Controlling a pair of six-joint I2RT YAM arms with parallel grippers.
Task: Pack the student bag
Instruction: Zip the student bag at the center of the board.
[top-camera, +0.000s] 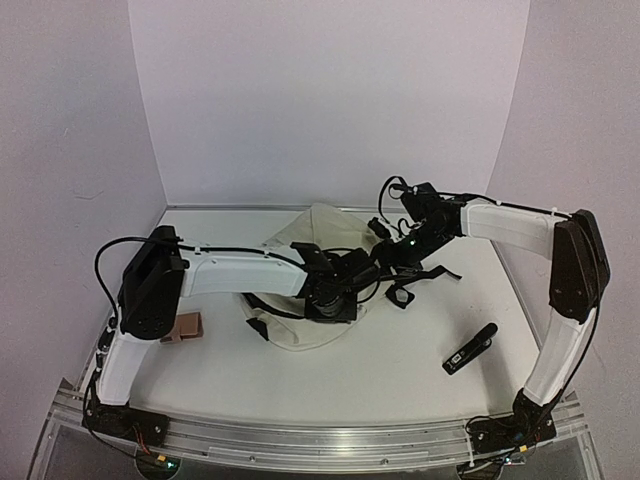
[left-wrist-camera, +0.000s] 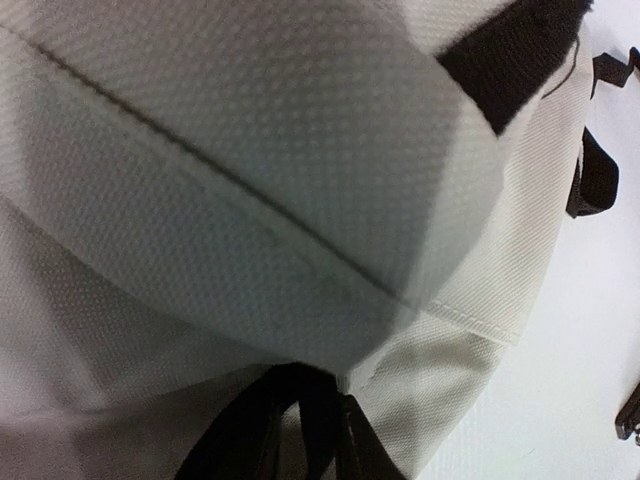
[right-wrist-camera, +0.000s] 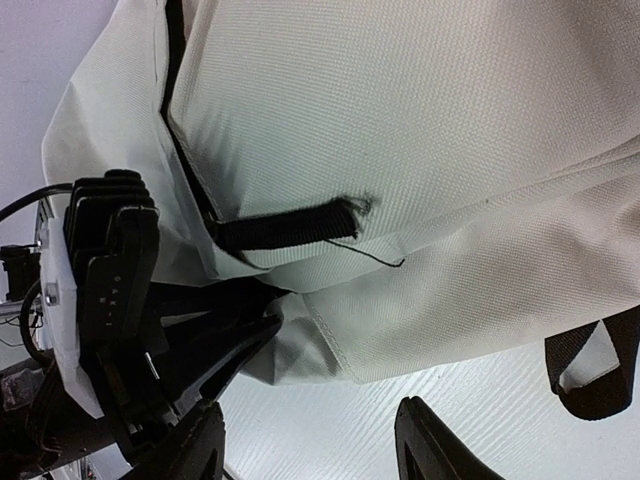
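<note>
Top external: student bag (top-camera: 322, 228) lay slumped mid-table.
Left gripper (top-camera: 330, 295): pressed onto bag fabric; fingers in view, nearly closed.
Right gripper (right-wrist-camera: 310, 412): fingers spread apart, empty, just beside the bag's edge.
Table (top-camera: 400, 400): black stick-like item (top-camera: 470, 349) right of bag, well apart; brown block (top-camera: 186, 327) far left.

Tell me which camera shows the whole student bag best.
Top external: the student bag shows nearly whole, outline included. Left wrist gives only close-up fabric and a seam; right wrist, fabric and a black strap, no outline.
</note>
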